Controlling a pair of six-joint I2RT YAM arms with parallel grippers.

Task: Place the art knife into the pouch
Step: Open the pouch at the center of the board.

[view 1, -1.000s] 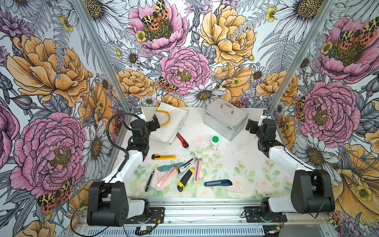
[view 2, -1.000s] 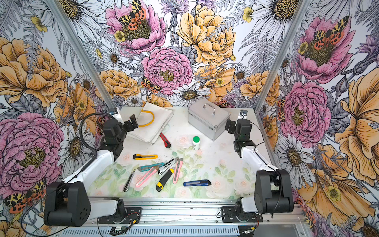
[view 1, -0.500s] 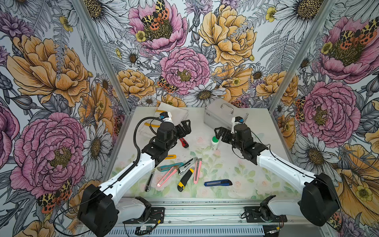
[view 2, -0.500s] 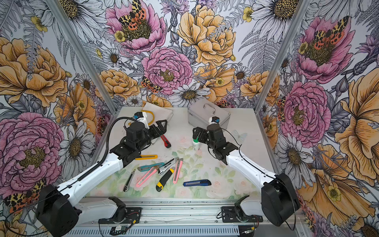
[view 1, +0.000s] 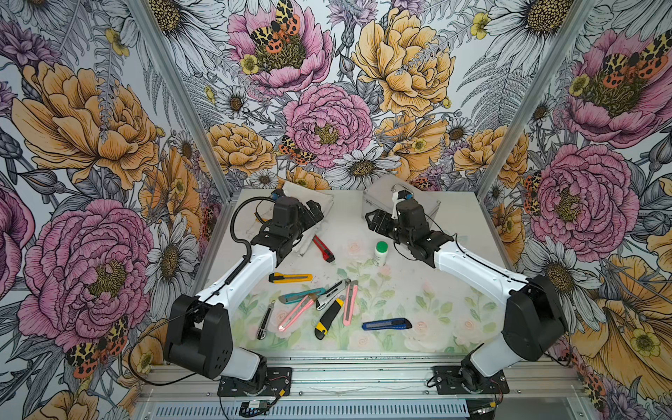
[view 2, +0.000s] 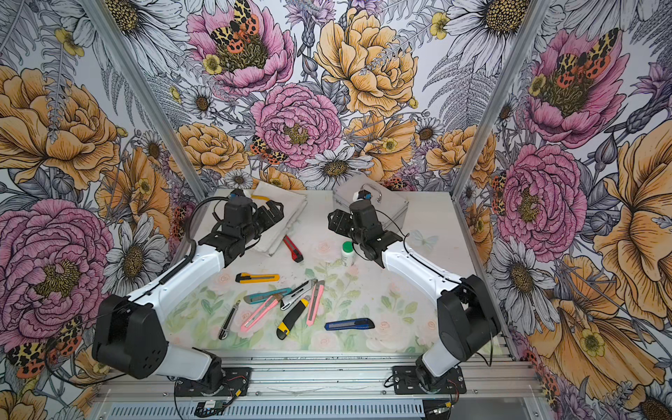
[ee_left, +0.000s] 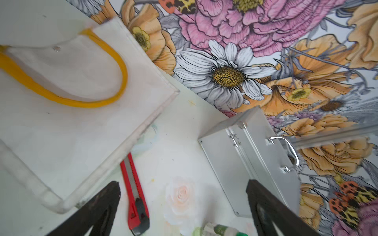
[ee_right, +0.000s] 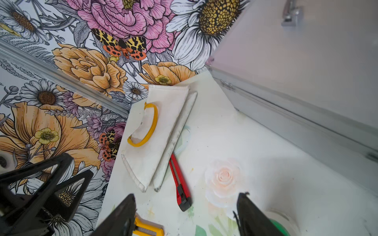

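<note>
The pouch (view 1: 322,203) (view 2: 289,203), white fabric with a yellow loop handle (ee_left: 98,102), lies flat at the back left of the table. A red art knife (view 1: 323,248) (view 2: 293,248) lies beside its near edge, touching neither gripper. My left gripper (view 1: 314,214) (ee_left: 182,183) hovers open over the pouch's right part; the red knife (ee_left: 134,194) shows on the table by one finger. My right gripper (view 1: 374,222) (ee_right: 186,196) hangs open and empty above the table, facing the pouch (ee_right: 163,122) and the red knife (ee_right: 179,181).
Several more knives lie mid-table: yellow (view 1: 290,278), teal (view 1: 302,295), pink (view 1: 350,303), black-and-yellow (view 1: 329,317), blue (view 1: 386,324). A white bottle with a green cap (view 1: 380,252) stands under the right arm. A silver metal case (view 1: 429,203) sits at the back right.
Both arms have swung out from the table's side edges toward its back middle. The left gripper now hangs over the pouch, the right one in front of the case.
</note>
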